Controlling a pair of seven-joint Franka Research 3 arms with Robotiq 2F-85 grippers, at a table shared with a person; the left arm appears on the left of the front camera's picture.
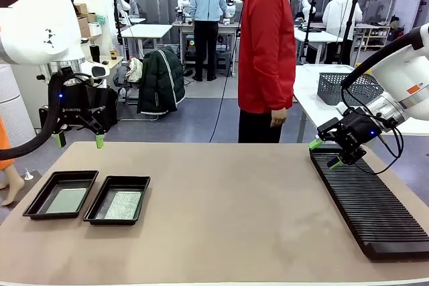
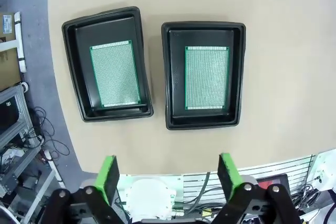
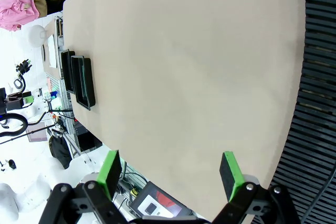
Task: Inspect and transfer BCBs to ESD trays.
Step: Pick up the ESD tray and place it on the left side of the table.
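Two black ESD trays sit side by side at the table's front left, the left tray point(image 1: 40, 200) and the right tray point(image 1: 98, 207). Each holds one flat BCB: a pale green board point(image 1: 66, 199) and a speckled grey-green board point(image 1: 124, 205). From above, the trays point(image 2: 113, 111) point(image 2: 202, 121) and their boards point(image 2: 114, 73) point(image 2: 206, 77) lie flat. My left gripper point(image 1: 80, 140) point(image 2: 167, 176) hangs open and empty above and behind the trays. Over the slotted rack's far end, my right gripper point(image 1: 325, 153) point(image 3: 170, 169) stands open, holding nothing.
A long black ribbed rack point(image 1: 375, 209) point(image 3: 315, 77) lies along the table's right side. A person in a red jacket point(image 1: 267, 45) stands at the far edge. A grey mesh basket point(image 1: 335, 88) rests on a white table behind. The trays point(image 3: 79, 80) appear small in the right wrist view.
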